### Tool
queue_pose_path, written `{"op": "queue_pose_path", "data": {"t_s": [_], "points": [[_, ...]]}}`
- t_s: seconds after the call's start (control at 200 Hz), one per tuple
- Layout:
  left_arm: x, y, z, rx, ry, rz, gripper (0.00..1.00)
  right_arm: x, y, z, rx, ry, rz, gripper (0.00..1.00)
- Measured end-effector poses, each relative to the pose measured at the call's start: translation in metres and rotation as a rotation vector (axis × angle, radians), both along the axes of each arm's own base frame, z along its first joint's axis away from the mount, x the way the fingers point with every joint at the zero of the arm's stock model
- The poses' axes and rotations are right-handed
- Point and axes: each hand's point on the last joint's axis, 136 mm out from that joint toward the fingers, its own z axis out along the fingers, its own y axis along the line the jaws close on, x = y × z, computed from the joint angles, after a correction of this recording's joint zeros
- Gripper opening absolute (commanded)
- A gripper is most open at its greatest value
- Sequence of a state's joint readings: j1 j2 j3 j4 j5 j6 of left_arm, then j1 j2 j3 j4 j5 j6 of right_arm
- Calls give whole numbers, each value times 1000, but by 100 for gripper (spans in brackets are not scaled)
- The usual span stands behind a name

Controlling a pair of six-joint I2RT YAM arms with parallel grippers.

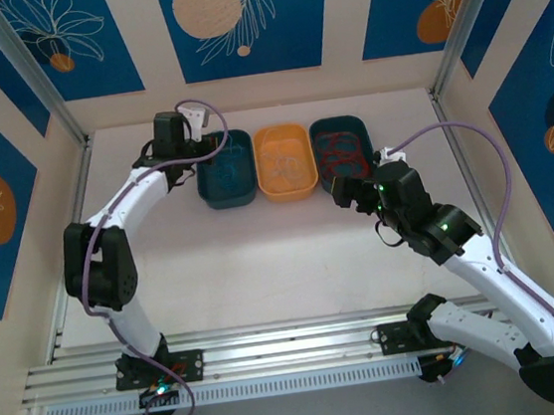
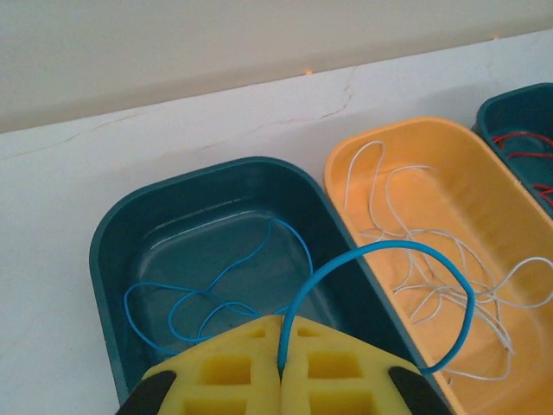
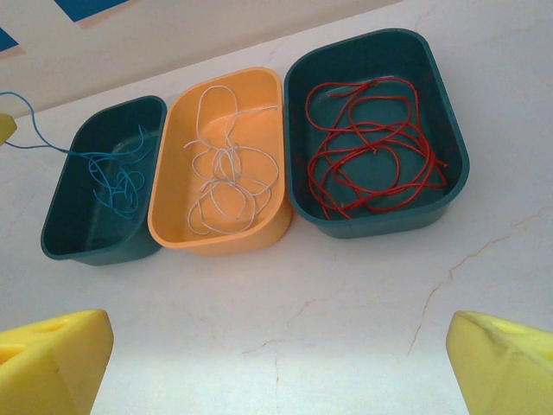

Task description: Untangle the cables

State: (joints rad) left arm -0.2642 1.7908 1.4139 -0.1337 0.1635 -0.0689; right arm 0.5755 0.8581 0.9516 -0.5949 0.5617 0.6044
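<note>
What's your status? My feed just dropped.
Left gripper shut on blue cable at left teal bin. Right gripper open, empty. White cables in orange bin, red cables in right teal bin. Nothing blocking.

I find no lettering, number, label or brand to read. The blue wall panels (image 1: 236,22) at twelve o'clock carry only drawn leaves and orange circles; the three trays (image 3: 216,245) are plain.

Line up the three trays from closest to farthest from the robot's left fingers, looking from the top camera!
1. Left teal tray, on the left, right by the left fingers pinching the blue cable.
2. Orange tray, in the middle.
3. Right teal tray, on the right, farthest away.
</note>
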Motion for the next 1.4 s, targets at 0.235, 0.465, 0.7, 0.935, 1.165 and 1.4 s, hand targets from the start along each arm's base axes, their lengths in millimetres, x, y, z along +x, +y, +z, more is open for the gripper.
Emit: {"op": "queue_pose_path", "data": {"t_s": [0.235,0.465,0.7,0.935,1.165,1.4], "points": [[7,0,-48,35,147,34,8,-2,-1,-3,-8,12,-1,99],[8,-4,-86,64,287,60,13,-4,-5,-3,-17,15,-11,99],[8,-7,-108,86,358,74,15,-5,-6,-3,-19,16,-12,99],[5,-5,-112,90,383,92,44,-7,-10,-3,-25,15,-22,99],[-5,4,-75,87,318,119,78,-7,-14,-1,-28,7,-36,99],[-32,18,0,40,166,151,100,-6,-17,-1,-33,5,-46,99]]}}
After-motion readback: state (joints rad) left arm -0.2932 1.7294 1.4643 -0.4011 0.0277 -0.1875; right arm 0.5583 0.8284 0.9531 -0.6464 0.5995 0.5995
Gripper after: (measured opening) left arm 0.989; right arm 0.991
